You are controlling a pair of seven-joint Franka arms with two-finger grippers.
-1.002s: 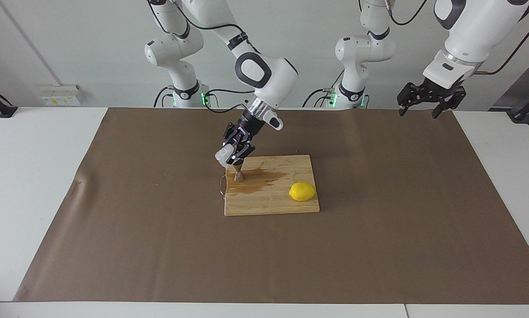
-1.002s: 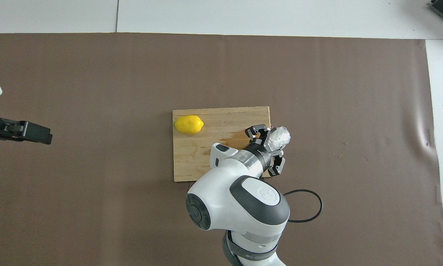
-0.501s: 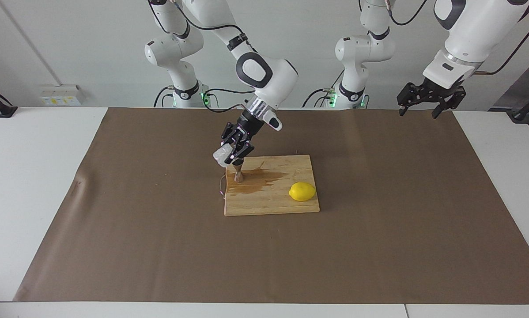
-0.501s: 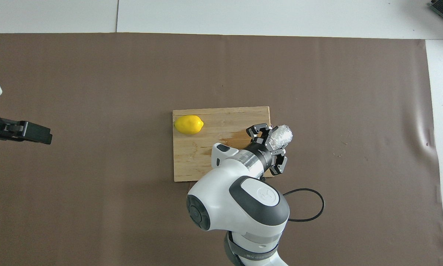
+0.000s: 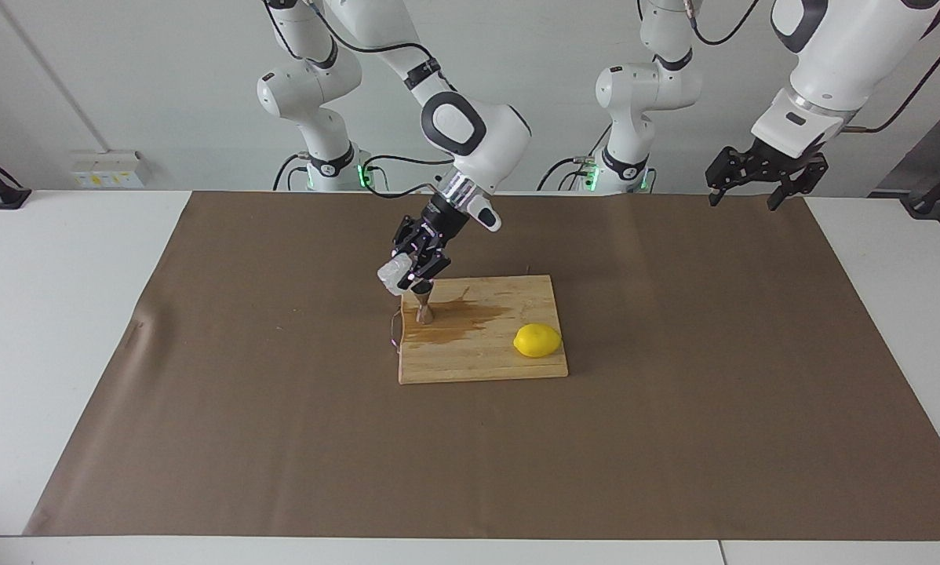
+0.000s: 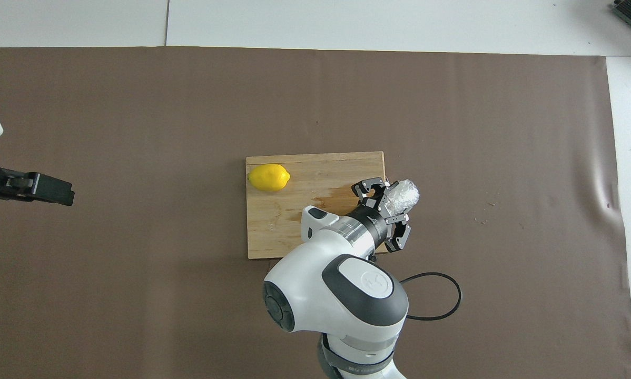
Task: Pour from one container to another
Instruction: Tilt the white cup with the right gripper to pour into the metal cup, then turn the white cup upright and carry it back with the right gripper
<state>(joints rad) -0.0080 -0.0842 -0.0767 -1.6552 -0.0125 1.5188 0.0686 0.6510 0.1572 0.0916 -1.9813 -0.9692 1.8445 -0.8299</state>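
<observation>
My right gripper (image 5: 409, 271) (image 6: 391, 199) is shut on the clear faceted glass tumbler (image 5: 392, 276) (image 6: 403, 195), holding it tilted in the air over the corner of the wooden cutting board (image 5: 501, 361) (image 6: 273, 221) at the right arm's end. Just below the tumbler the steel jigger (image 5: 424, 309) stands upright on the board, in a brown wet stain (image 5: 462, 318). In the overhead view the arm hides the jigger. My left gripper (image 5: 752, 188) hangs open and waits high over the left arm's end of the table.
A yellow lemon (image 5: 537, 340) (image 6: 268, 177) lies on the board toward the left arm's end. A brown mat (image 5: 282, 439) covers the table. A black cable (image 6: 442, 295) loops beside the right arm.
The right gripper has risen slightly with the tumbler and shifted a little toward the right arm's end. The left arm has not moved.
</observation>
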